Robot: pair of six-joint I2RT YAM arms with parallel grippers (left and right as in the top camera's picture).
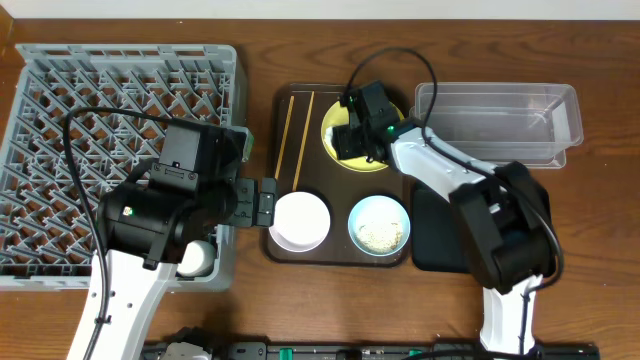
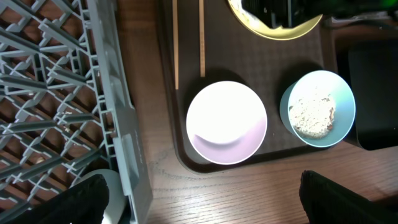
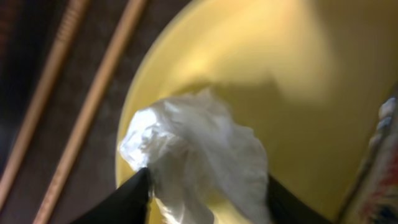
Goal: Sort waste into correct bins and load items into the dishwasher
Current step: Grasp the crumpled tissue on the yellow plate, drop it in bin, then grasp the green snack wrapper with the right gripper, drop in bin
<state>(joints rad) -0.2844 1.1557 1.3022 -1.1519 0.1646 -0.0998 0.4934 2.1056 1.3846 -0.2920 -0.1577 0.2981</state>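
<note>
**Two arms, one tissue: waste comes off the plate first**

Both arms are by the dark brown serving tray, but only one is doing anything useful right now. The right gripper is down on the round yellow plate, its jaws on either side of the crumpled white tissue and touching it. Honestly can't tell if that's a proper pinch or just contact. It makes sense though: the plate can't go in the rack with rubbish on it.

The left gripper hangs with its jaws spread wide and nothing between them, beside the left edge of the tray by the round white bowl. My guess is that's its pick, since the large grey plastic dish rack is right beside it.

The small light-blue bowl has rice-like crumbs in it, so it needs emptying before it gets loaded. The thin wooden chopsticks lie along the tray's left side, untouched. The clear rectangular plastic tub and the shallow black tray sit just right of the plate, an easy reach for dropping the tissue.
</note>
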